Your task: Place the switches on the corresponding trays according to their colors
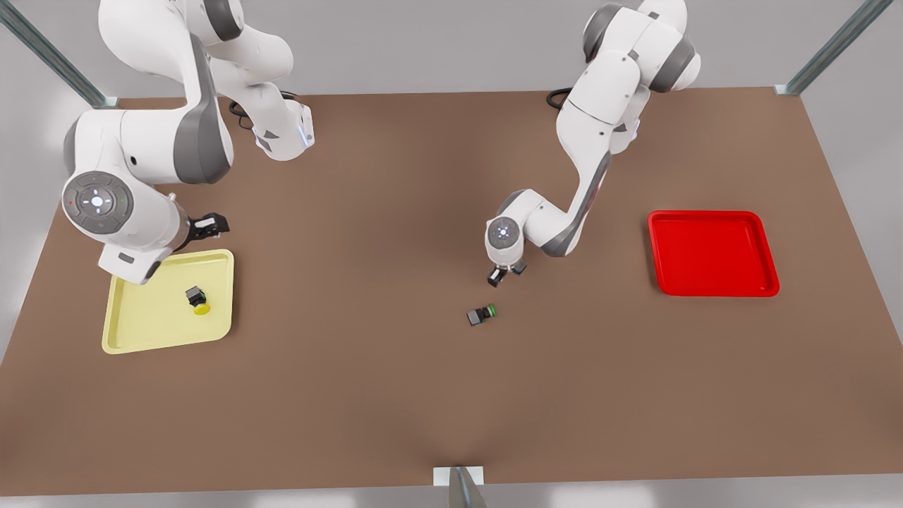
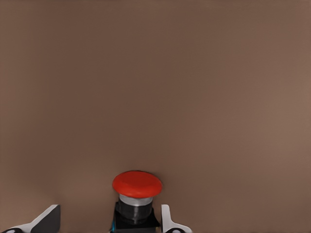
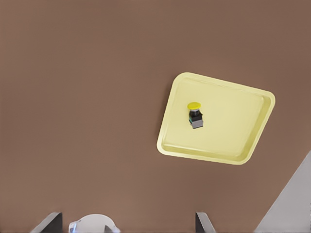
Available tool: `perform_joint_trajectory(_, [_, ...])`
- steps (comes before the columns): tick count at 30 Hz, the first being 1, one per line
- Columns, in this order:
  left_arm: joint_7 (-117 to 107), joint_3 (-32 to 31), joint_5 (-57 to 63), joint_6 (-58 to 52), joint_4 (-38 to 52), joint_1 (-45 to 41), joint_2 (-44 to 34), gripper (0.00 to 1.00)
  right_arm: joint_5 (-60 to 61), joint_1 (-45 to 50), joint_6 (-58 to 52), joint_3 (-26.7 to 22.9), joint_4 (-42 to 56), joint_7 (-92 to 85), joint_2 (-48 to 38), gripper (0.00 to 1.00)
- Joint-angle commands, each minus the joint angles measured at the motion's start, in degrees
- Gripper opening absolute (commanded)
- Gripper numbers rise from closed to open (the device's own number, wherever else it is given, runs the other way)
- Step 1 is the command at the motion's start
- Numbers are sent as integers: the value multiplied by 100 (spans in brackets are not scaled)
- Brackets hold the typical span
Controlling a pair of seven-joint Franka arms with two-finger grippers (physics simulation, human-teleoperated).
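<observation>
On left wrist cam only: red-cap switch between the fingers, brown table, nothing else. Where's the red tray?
Observer: The red tray sits at the front view's right, well away from the left gripper, and nothing lies in it.
Operator: Other switches?
Observer: The yellow switch lies in the yellow tray at the front view's left. The right gripper waits open by that tray's far edge.
Operator: And the third?
Observer: The green switch lies on its side on the table, a little nearer the front camera than the left gripper.
</observation>
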Motion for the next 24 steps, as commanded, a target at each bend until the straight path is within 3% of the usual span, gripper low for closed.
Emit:
perform_joint_trajectory(1, [9,0,-78,4,-5,0,0,100,0,-3,1,4,-1,0,-1,100])
perform_joint_trajectory(17, [308,-9,-193,-58,30,62,-123,100,0,-11,-8,-4,-10,0,8,100])
perform_joint_trajectory(24, [975,0,-931,12,39,132,-176,100,-114,50,-8,5,-1,17,8,100])
